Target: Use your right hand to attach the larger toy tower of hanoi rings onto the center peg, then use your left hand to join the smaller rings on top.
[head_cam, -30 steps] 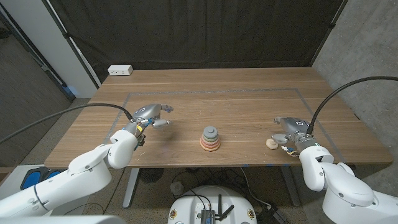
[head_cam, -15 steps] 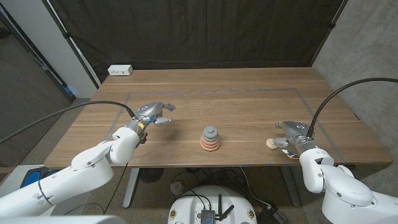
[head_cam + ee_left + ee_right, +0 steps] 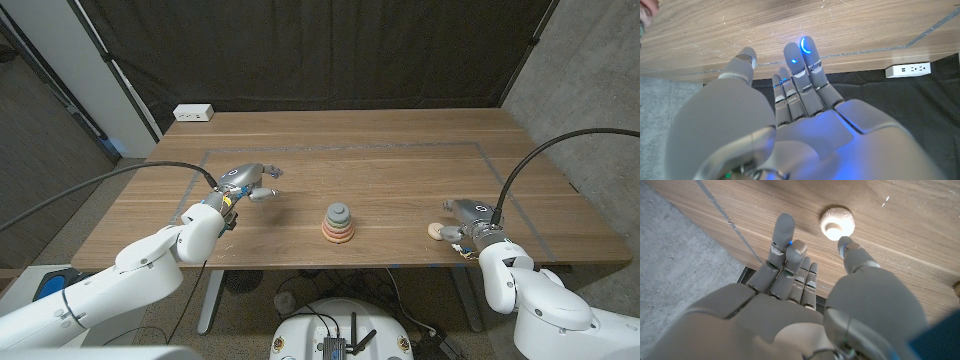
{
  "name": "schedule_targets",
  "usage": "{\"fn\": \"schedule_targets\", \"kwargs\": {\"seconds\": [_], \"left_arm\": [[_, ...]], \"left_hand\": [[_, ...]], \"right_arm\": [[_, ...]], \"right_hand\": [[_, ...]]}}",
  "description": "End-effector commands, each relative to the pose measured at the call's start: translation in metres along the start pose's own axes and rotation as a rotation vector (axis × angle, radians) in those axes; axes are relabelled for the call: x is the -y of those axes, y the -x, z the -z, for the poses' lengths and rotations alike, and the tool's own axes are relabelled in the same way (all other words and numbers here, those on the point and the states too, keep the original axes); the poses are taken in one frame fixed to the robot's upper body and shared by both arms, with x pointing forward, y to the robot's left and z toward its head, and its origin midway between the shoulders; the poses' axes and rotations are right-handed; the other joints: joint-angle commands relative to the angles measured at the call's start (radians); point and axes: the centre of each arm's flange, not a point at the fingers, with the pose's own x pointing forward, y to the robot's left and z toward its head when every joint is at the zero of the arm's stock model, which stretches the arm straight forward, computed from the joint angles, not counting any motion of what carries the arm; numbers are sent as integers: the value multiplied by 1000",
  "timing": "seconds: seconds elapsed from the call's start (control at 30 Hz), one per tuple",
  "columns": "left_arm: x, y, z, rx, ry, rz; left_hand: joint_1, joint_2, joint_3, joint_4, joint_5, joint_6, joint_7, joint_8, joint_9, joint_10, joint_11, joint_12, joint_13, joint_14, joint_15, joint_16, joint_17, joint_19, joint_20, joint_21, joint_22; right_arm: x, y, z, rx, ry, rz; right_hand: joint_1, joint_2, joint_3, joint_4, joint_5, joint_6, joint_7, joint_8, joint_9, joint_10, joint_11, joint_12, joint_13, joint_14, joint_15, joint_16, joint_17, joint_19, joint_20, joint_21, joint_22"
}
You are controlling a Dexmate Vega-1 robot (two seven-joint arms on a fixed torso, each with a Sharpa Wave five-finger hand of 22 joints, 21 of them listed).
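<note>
Rings in soft colours sit stacked on the toy tower (image 3: 338,224) near the middle of the wooden table (image 3: 400,170), widest at the bottom in pink and orange tones, narrowing to a grey piece on top. One cream ring (image 3: 436,231) lies loose on the table to the right, flat, with its raised round knob showing in the right wrist view (image 3: 837,222). The right hand (image 3: 466,217) is just beside that ring, fingers extended and apart, holding nothing; whether the thumb tip touches the ring cannot be told. The left hand (image 3: 248,184) is well to the left of the tower, fingers extended, empty. A white power strip (image 3: 194,113) lies at the far left of the table.
</note>
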Motion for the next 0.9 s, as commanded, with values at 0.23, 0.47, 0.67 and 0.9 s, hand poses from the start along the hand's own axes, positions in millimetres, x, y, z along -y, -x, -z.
{"fn": "schedule_targets", "kwargs": {"seconds": [0.23, 0.47, 0.67, 0.9], "left_arm": [[-1, 1, -1, 6, 7, -1], [-2, 3, -1, 5, 9, -11], [-2, 4, 1, 5, 12, -12], [-2, 4, 2, 7, 12, -14]], "left_hand": [[-1, 13, 12, -1, 6, 10, 3, -2, 2, 8, 1, 3, 4, 2, -100, -2, 4, 6, -143, -1, 0], [-4, 17, 16, 0, 7, 12, 3, -3, 2, 13, 2, 4, 5, 2, -100, -3, 5, 6, -143, -2, 0], [-4, 19, 18, -2, 7, 15, 3, -3, 3, 14, 2, 3, 6, 2, -100, -4, 6, 7, -144, -2, 0], [-3, 20, 22, -4, 8, 17, 3, -3, 3, 14, 1, 2, 6, 2, -100, -4, 6, 7, -144, -2, 0]], "right_arm": [[-15, -2, -5, -22, 5, -18], [-19, -3, -6, -22, 1, -21], [-23, -6, -8, -27, 6, -34], [-26, -9, -10, -34, 1, -38]], "right_hand": [[7, -3, -4, 2, -6, 3, 0, 2, 1, 1, -2, 4, 2, 6, -71, -9, 1, -6, -72, 2, 0], [9, -1, -6, 3, -8, 3, 1, 1, 1, -1, -2, 4, 1, 9, -71, -9, 3, -6, -72, 3, 1], [11, 1, -7, 3, -10, -3, 3, -2, 0, -1, -3, 5, 1, 9, -71, -11, 4, -6, -72, 3, 1], [14, 3, -10, 4, -14, -41, 13, -17, -1, -2, 0, 5, -1, 13, -71, -12, 8, -6, -72, 5, 1]]}}
